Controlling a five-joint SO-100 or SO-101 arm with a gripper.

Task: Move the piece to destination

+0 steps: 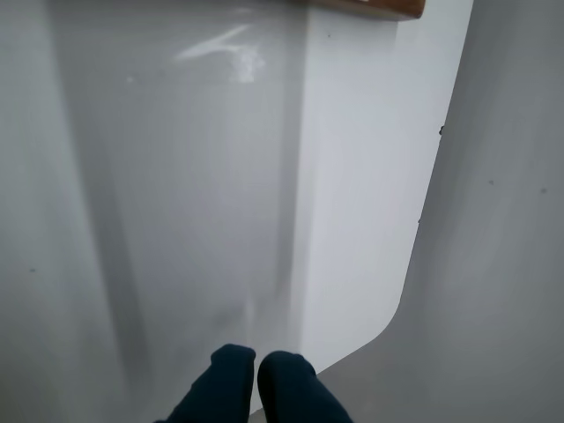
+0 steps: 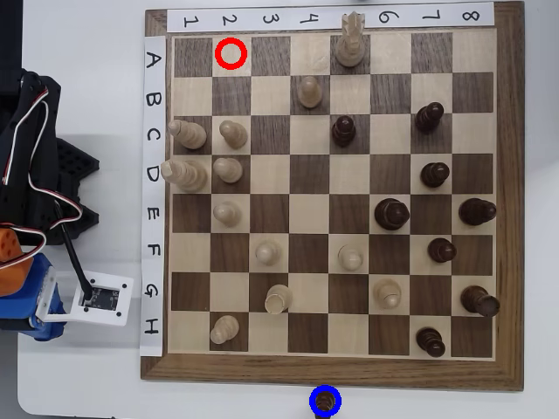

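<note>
In the overhead view, the piece (image 2: 324,401), a small dark-brown pawn, stands off the chessboard (image 2: 332,374) just below its bottom edge. It sits inside the destination (image 2: 324,389), a bright-blue ring. My gripper (image 1: 256,366) shows at the left there, and also in the wrist view. Its two dark-blue fingertips (image 1: 231,374) rest together at the bottom edge, shut with nothing between them, over bare white table. The arm (image 2: 31,175) is folded up left of the board, far from the piece.
A red ring (image 2: 231,54) marks a board square at the top left. Pale pieces (image 2: 188,135) fill the board's left half and dark ones (image 2: 391,212) the right. A dark circuit board (image 2: 100,297) in a white frame is mounted on the arm. The wrist view catches a wooden corner (image 1: 374,7).
</note>
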